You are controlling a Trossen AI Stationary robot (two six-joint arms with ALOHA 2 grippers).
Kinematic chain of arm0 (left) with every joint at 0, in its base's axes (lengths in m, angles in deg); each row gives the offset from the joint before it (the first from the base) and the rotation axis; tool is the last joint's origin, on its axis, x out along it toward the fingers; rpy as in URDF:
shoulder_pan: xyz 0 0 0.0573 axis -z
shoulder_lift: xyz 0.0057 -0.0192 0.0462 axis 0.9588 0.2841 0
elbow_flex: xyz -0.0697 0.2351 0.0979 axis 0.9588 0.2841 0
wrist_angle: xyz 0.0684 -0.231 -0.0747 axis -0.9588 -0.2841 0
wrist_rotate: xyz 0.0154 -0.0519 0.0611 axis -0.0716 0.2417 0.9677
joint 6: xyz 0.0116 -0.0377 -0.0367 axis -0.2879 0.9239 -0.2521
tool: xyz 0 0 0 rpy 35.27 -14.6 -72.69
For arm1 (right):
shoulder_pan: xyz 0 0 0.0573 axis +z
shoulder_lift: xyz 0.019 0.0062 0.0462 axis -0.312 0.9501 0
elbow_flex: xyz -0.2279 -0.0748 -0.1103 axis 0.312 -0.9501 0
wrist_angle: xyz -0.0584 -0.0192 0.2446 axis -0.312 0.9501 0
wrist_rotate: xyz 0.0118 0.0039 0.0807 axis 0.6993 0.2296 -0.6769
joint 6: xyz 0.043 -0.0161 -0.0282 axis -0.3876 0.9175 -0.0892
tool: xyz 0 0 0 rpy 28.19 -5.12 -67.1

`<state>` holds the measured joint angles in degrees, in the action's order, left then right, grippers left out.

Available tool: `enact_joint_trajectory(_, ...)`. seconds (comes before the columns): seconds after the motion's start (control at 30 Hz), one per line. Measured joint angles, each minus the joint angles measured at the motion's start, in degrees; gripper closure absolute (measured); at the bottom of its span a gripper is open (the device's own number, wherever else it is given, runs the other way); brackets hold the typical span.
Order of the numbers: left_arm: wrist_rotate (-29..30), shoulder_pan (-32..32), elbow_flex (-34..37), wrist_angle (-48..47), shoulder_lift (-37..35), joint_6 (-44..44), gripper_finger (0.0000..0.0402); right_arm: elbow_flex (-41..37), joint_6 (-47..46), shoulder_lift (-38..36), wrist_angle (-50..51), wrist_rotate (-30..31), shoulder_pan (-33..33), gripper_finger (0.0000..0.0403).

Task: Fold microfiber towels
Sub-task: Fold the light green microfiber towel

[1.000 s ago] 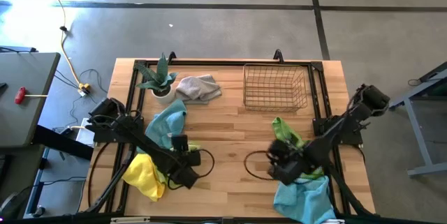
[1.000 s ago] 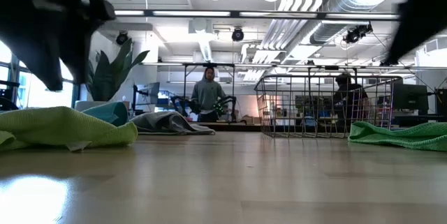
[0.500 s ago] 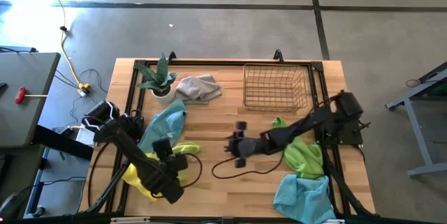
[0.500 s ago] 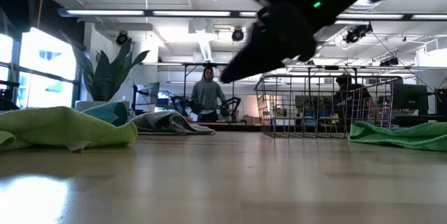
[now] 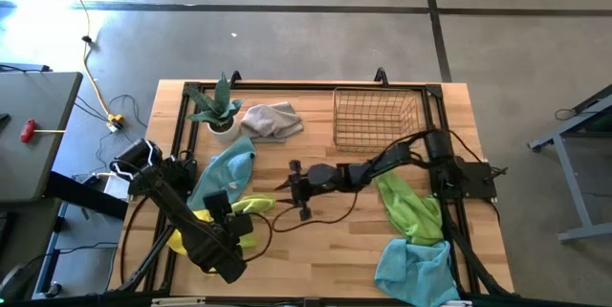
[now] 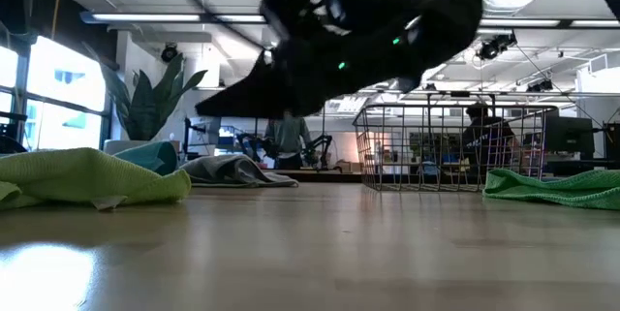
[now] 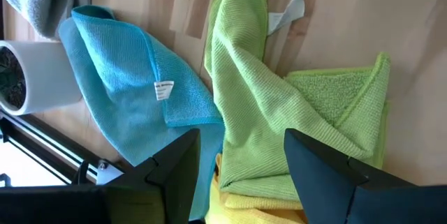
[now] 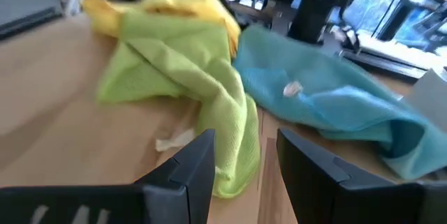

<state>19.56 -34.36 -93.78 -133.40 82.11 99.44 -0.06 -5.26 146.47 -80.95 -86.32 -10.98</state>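
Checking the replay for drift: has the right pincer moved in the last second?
Yes. The right pincer has swung left across the table, from below the wire basket toward the left-side green towel.

wire basket (image 5: 376, 120) at table's (image 5: 316, 250) far edge, potted plant (image 5: 216, 108) far left

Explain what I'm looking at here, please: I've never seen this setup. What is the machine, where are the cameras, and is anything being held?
Two dark robot arms work at a wooden table. One camera looks down from above, one sits at tabletop level, one rides each wrist. The left gripper hovers open over a lime green towel, beside a light blue towel and a yellow towel. The right gripper reaches across mid-table, open. Also there: a grey towel, wire basket, potted plant. Nothing is held.
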Motion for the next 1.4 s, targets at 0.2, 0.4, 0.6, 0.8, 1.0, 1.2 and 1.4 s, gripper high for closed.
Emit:
enact_joint_trajectory(0.2, -0.08, 0.04, 0.01, -0.08, 0.01, 0.46, 0.0204, 8.67, 3.62, 4.35, 14.1, -0.89, -0.5, 0.0256)
enact_joint_trajectory(0.4, 0.86, 0.31, 0.22, -0.04, 0.04, 0.59, 0.0204, 12.38, 3.23, 5.41, 21.19, -1.28, -0.89, 0.0256)
enact_joint_trajectory(0.6, 2.84, 1.63, 0.24, 0.81, 0.04, 3.11, 0.0204, 12.4, 3.17, 5.42, 20.74, -1.42, -0.65, 0.0256)
enact_joint_trajectory(0.8, 3.08, 3.06, 0.24, 0.77, 0.04, 6.79, 0.0204, 12.4, 1.56, 5.87, 20.53, -3.88, -0.74, 0.0256)
enact_joint_trajectory(1.0, 4.3, 3.76, 0.24, 0.77, 0.04, 9.32, 0.0204, 12.38, 0.15, 7.67, 18.97, -3.89, -0.66, 0.0256)
enact_joint_trajectory(1.2, 4.97, 3.78, 0.24, 0.74, 0.04, 9.37, 0.0204, 12.38, 1.07, 7.67, 16.88, -3.86, -0.43, 0.0272)
enact_joint_trajectory(1.4, 5.65, 3.78, 0.24, 0.58, 0.04, 8.34, 0.0204, 12.35, 1.74, 7.67, 18.16, -3.91, -0.41, 0.0338)
